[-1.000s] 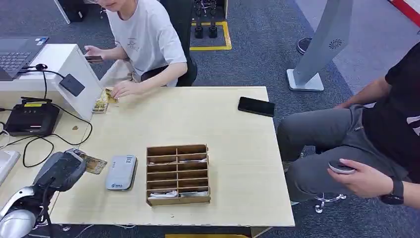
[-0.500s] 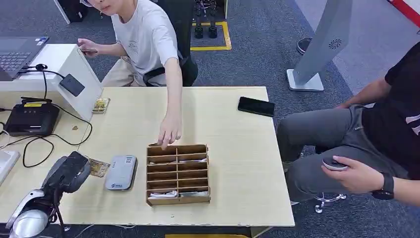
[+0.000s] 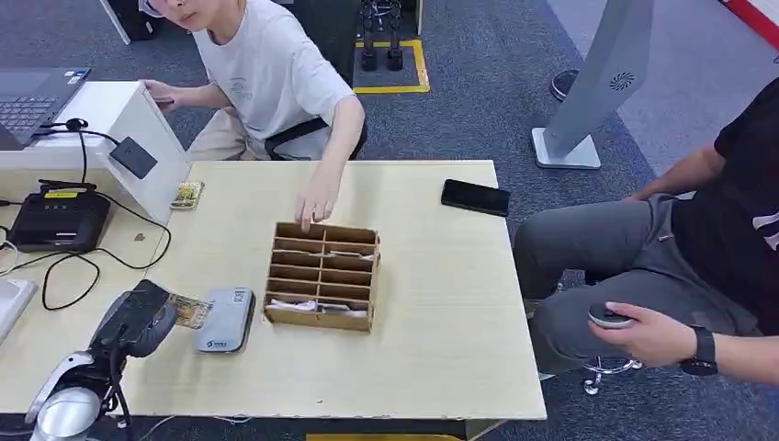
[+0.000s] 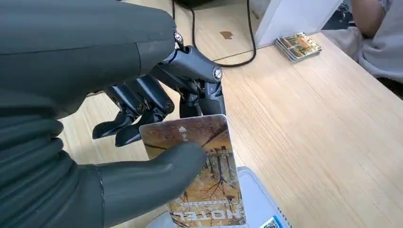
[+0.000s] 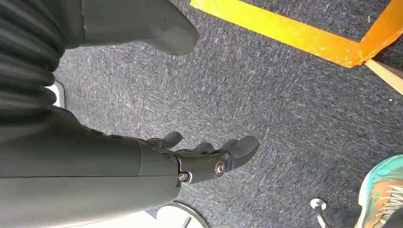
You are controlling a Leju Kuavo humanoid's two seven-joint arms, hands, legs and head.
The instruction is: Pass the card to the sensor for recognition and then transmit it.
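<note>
**Swiping the card over the reader**

Holding the card (image 4: 202,175) flat and steady matters most here. The left robot hand (image 3: 138,322) pinches it between thumb and fingers (image 4: 138,111), with the printed face up and the free end reaching out over the near edge of the grey reader (image 3: 224,319) on the bench (image 3: 432,358). From the left wrist view the card sits just above the reader's corner; whether it touches cannot be told. My judgement: bring the free end further over the middle of the reader, keep it level and close, and pause there long enough for a read before lifting away. The thumb covers part of the card, so the grip should not slide further forward.

Beyond the reader stands the wooden rack (image 3: 321,276), with a person's hand (image 3: 317,204) on its far edge; passing the card on should keep clear of both. A card stack (image 3: 186,194) lies farther off.

The right robot hand (image 5: 209,154) hangs over the floor, fingers open and extended, holding nothing.
</note>
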